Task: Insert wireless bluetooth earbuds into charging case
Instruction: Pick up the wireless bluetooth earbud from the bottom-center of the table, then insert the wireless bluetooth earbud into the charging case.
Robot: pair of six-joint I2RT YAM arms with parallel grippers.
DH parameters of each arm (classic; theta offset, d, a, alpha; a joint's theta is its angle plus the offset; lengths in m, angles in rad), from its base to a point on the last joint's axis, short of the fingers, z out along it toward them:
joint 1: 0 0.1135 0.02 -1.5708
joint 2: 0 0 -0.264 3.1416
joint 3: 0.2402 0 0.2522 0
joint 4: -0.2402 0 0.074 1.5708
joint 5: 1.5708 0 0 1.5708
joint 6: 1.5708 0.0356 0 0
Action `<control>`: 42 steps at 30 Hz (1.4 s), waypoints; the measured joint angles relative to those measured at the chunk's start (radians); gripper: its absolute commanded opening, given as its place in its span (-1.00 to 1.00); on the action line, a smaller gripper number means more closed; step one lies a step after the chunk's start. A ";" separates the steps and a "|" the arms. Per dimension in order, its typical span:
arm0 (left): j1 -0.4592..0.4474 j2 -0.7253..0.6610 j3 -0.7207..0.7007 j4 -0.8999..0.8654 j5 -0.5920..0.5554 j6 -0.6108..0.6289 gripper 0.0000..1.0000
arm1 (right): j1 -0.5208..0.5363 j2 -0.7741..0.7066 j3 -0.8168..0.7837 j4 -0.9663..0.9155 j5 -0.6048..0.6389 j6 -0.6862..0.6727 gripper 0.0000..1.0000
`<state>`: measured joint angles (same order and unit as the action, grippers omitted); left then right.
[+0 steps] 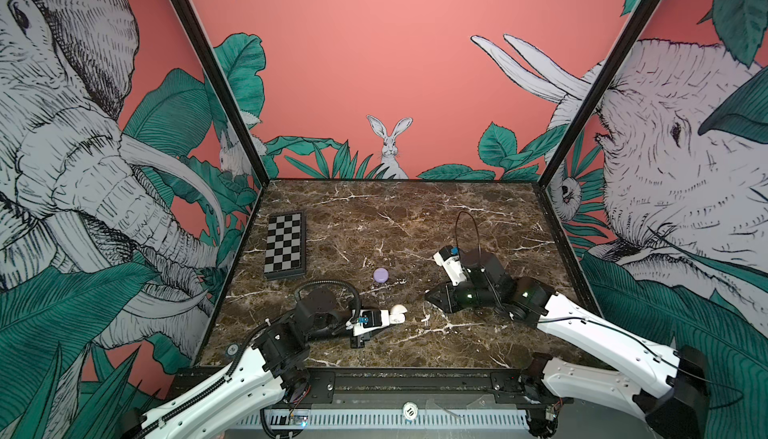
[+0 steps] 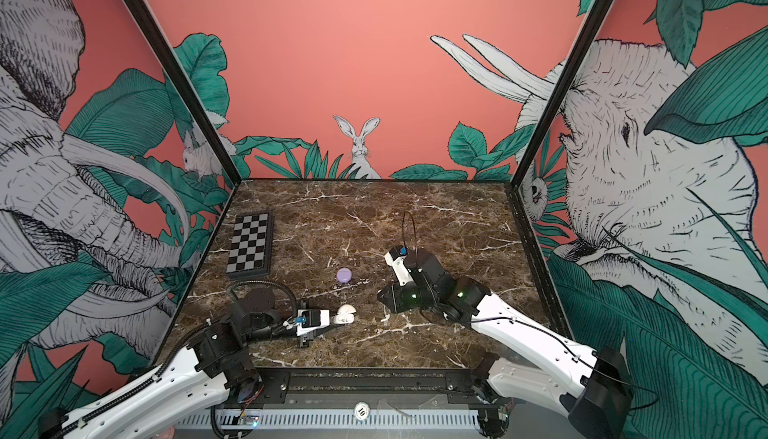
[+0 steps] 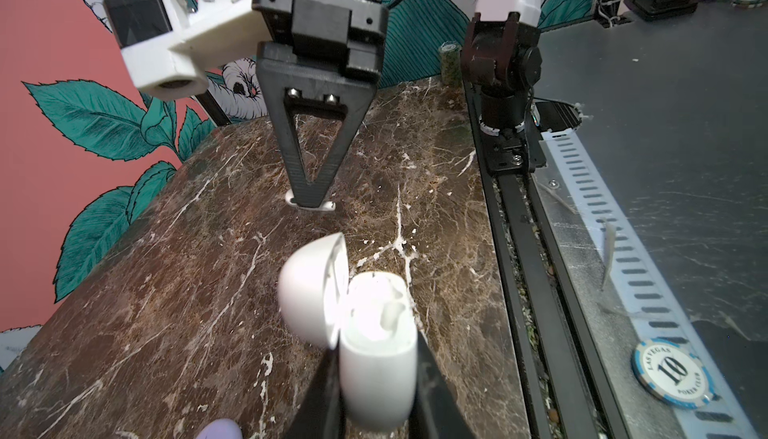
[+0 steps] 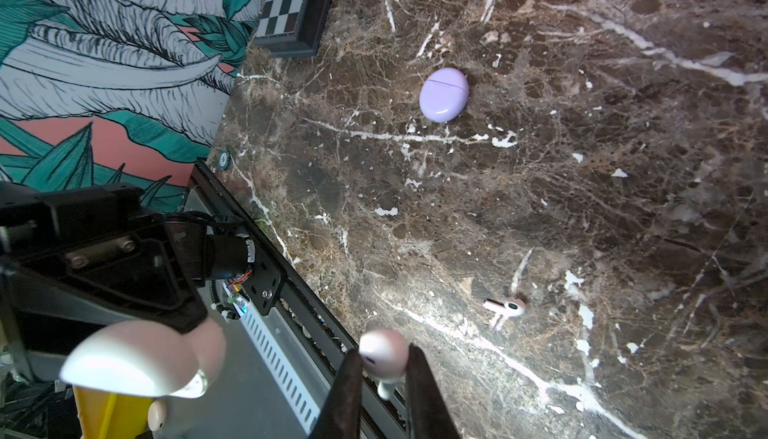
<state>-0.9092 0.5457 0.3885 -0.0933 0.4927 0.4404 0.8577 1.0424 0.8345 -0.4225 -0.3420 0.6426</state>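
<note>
Big brown marble counter (image 1: 415, 216) fills the booth. Both arms run off the bottom of both top views, so you only get the wrists and tools properly. A chessboard (image 1: 285, 245) lies at the far left of it, well apart from everything else.

The left tool (image 3: 376, 358) is clamped tight around the body of the white case (image 1: 398, 312), near the front edge and left of centre, with the lid flipped open. In the left wrist view the case is blown out and blurry, so I honestly can't tell if a bud is sitting in it.

The right tool (image 3: 311, 198) is near it, tips well above the counter. Its jaws are nearly together and pinch 1 white bud, the held earbud (image 4: 381, 351), by its head, with the stem poking out between the fingers. From above, the tool's own body hides all but a bit of that bud.

The lilac case (image 4: 444, 94) sits closed mid-counter, apart from both tools, so its inside is hidden. The left wrist view cuts it off at the frame edge.

Smallest of all, 1 pale loose earbud (image 4: 506, 307) lies on its side on the marble near the right tool. In the top views it's too tiny to pick out from the veins.
</note>
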 measured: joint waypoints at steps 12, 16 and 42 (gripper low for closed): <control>0.000 0.108 0.045 0.047 -0.010 -0.064 -1.00 | 0.013 -0.062 0.034 -0.008 -0.014 -0.004 -0.63; 0.000 0.134 0.055 0.072 -0.011 -0.110 -1.00 | 0.016 -0.093 0.051 -0.008 -0.015 -0.004 -0.63; 0.000 0.367 -0.043 0.827 0.066 -0.693 -1.00 | 0.062 -0.171 0.128 0.023 0.019 -0.027 -0.64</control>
<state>-0.9092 0.9127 0.3450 0.7334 0.5583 -0.2523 0.9195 0.8719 0.9623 -0.3996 -0.3233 0.6159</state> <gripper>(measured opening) 0.229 0.183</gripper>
